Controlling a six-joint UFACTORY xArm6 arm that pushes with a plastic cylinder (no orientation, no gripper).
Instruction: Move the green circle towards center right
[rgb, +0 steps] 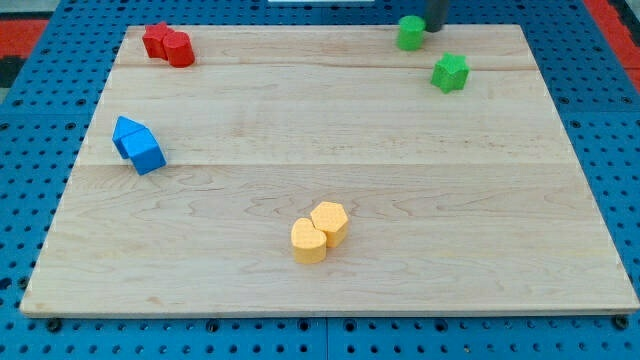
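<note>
Nearest the camera sit two yellow blocks, touching: a yellow heart-like block and a yellow hexagon, low on the wooden worktop. Going from the view's left, two blue blocks huddle together at the left edge, their shapes hard to tell apart. Above them, at the top left corner, two red blocks also touch. Far across, at the view's top right, stands the green circle, a short cylinder near the worktop's upper edge. Just beside it on the right, my tip comes down as a dark rod, touching or almost touching the circle; I cannot tell which. There is no gripper to open or close, only this rod. A green star lies below and to the right of the circle, a little apart.

The step in hand looks like the approach. From here a push would send the circle left, so my tip probably needs to push leftward from where it is, without nudging the star.
</note>
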